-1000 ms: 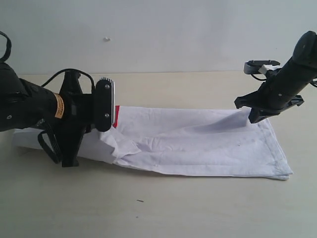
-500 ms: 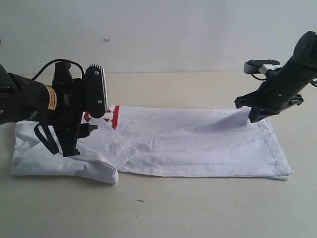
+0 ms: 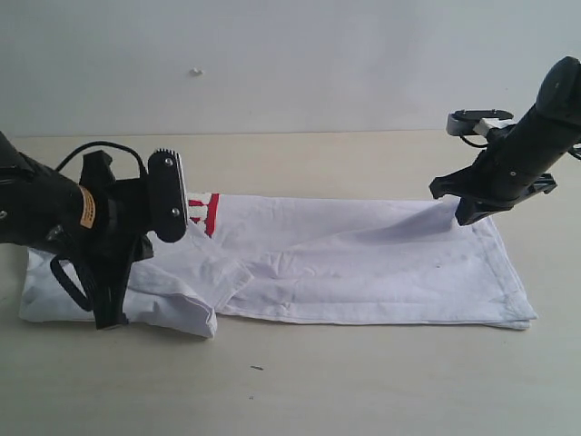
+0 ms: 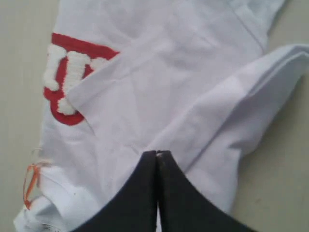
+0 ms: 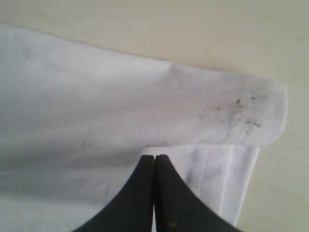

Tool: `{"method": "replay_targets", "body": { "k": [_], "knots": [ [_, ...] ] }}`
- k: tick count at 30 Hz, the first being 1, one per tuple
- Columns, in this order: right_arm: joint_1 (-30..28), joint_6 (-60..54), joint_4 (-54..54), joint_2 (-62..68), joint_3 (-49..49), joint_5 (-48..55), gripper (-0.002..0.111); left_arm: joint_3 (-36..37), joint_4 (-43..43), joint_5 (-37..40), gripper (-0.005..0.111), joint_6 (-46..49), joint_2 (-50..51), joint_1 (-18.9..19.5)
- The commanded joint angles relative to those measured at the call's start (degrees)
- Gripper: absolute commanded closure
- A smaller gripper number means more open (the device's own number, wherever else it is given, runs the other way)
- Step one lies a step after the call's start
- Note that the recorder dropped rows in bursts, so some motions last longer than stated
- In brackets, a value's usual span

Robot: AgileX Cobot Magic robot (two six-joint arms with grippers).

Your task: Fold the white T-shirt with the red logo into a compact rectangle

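Fabric: soft, light, limp white cotton T-shirt point(image 3: 363, 263), spread beneath both grippers.
Left gripper point(image 4: 157, 153): pressed together, nothing visibly pinched, beside red-bordered fuzzy logo patch point(image 4: 65, 79).
Right gripper point(image 5: 154, 157): pressed together at hem; pinch unclear.
Hold: probably best at hem corners, shoulder edges.

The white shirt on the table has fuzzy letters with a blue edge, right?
No, the logo has a red edge, not blue, as the left wrist view shows. The white T-shirt does lie on the table.
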Motion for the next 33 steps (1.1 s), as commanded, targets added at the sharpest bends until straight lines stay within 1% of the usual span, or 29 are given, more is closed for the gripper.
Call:
{"method": "replay_targets", "body": {
  "k": [1,4,6,8,10,13,16,18,21,22,25,26,30,31,33],
  "knots": [
    [-0.24,-0.63,0.16,-0.69,0.29,0.18,0.108,0.54,-3.68,0.77,0.107,0.16,0.36,-0.52],
    [-0.24,-0.63,0.16,-0.69,0.29,0.18,0.108,0.54,-7.11,2.91,0.107,0.85,0.36,-0.52],
    [-0.24,-0.63,0.16,-0.69,0.29,0.18,0.108,0.27,-12.02,4.97,0.107,3.74,0.36,-0.52],
    [-0.24,-0.63,0.16,-0.69,0.29,0.26,0.108,-2.19,-19.74,10.74,0.107,9.28,0.36,-0.52],
    [-0.24,-0.63,0.16,-0.69,0.29,0.45,0.108,-3.56,-23.77,14.78,0.107,12.93,0.36,-0.52],
    [-0.24,-0.63,0.16,-0.69,0.29,0.45,0.108,-3.46,-23.77,16.74,0.107,13.69,1.96,-0.52],
    [-0.24,-0.63,0.16,-0.69,0.29,0.45,0.108,-3.46,-23.28,15.7,0.107,14.11,4.09,-0.52],
    [-0.24,-0.63,0.16,-0.69,0.29,0.45,0.108,-3.46,-22.96,12.36,0.107,14.11,5.57,-0.52],
    [-0.24,-0.63,0.16,-0.69,0.29,0.25,0.108,-3.46,-21.85,2.39,0.107,13.86,6.44,-0.13],
    [-0.24,-0.63,0.16,-0.69,0.29,0.25,0.108,-3.46,-21.85,1.81,0.107,13.88,7.15,-0.02],
    [-0.24,-0.63,0.16,-0.69,0.29,0.25,0.108,-3.46,-21.39,2.42,0.107,13.99,10.8,0.26],
    [-0.24,-0.63,0.16,-0.69,0.29,0.25,0.108,-3.46,-18.54,2.42,0.107,13.99,11.17,0.26],
    [-0.24,-0.63,0.16,-0.69,0.29,-0.15,0.108,-5.68,-17.17,2.74,0.107,9.83,7.26,0.26],
    [-0.24,-0.63,0.16,-0.69,0.29,-0.15,0.108,-5.93,-17.17,3.45,0.107,9.71,6.29,0.26],
    [-0.24,-0.63,0.16,-0.69,0.29,0.22,0.108,-6.04,-17.42,9.59,0.107,8.91,4.26,0.26]
  ]
}}
